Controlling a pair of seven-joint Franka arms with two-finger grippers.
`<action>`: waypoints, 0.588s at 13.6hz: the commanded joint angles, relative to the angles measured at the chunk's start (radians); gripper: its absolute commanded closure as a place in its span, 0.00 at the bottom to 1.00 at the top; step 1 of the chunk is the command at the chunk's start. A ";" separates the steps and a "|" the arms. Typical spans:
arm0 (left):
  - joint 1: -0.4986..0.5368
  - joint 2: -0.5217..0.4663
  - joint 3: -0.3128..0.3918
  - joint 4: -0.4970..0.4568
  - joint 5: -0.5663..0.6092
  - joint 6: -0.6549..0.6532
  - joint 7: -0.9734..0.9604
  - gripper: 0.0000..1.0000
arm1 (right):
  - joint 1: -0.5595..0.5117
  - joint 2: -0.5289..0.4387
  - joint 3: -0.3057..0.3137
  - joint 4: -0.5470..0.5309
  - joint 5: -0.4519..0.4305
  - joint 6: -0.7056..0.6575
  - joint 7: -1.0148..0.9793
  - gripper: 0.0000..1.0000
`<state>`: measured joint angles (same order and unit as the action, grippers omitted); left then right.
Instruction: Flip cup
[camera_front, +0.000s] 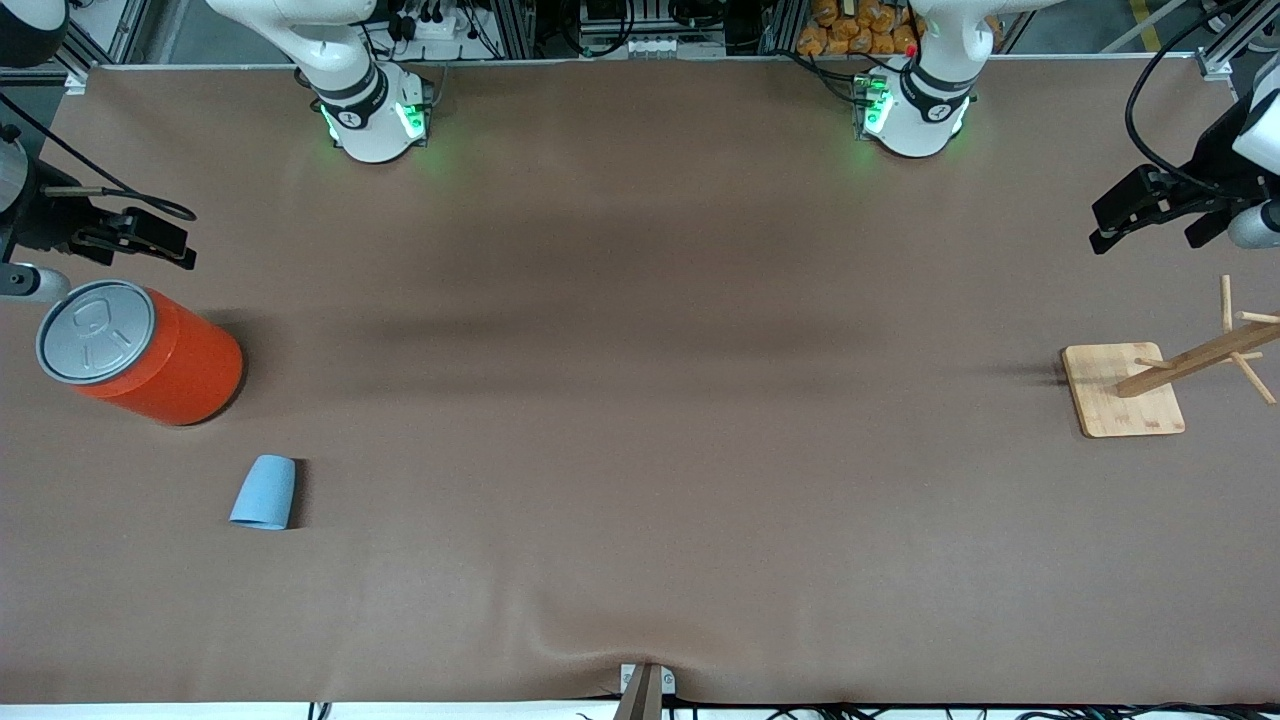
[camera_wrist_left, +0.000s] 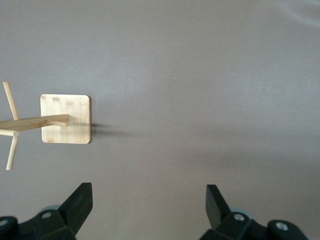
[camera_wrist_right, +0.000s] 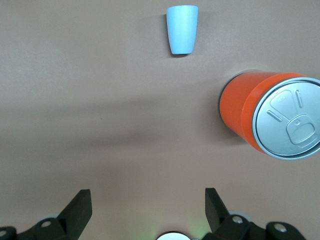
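My right gripper (camera_front: 150, 240) hangs at nine o'clock over the table's (camera_front: 640, 450) edge, above the can (camera_front: 140, 352), black fingers (camera_wrist_right: 77, 207) spread wide, holding nothing. The can is a glossy orange-red cylinder standing upright with a grey metal pull-tab lid. The cup (camera_front: 265, 492), matte light blue, tapered and without a handle, sits at about eight o'clock, nearer the front camera than the can and well apart from it. It lies on its side on the brown matte cloth. At three o'clock is a pale wooden rack (camera_front: 1125, 388) with a square base and peg arms. My left gripper (camera_front: 1130, 215) waits over the bare cloth near it, fingers (camera_wrist_left: 80, 202) spread and empty.
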<state>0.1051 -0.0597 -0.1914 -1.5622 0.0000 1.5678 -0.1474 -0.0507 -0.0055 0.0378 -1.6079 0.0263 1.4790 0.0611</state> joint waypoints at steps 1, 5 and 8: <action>0.005 0.008 -0.006 0.021 -0.005 -0.026 0.015 0.00 | -0.012 0.002 0.010 0.006 0.004 -0.008 0.009 0.00; 0.002 0.009 -0.008 0.022 -0.005 -0.034 0.017 0.00 | -0.012 0.009 0.010 0.006 0.006 -0.006 0.009 0.00; 0.007 0.005 -0.002 0.021 -0.017 -0.052 0.074 0.00 | -0.012 0.013 0.010 0.006 0.006 -0.008 0.009 0.00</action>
<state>0.1048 -0.0569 -0.1931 -1.5617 0.0000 1.5406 -0.1143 -0.0508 0.0018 0.0378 -1.6080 0.0263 1.4789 0.0611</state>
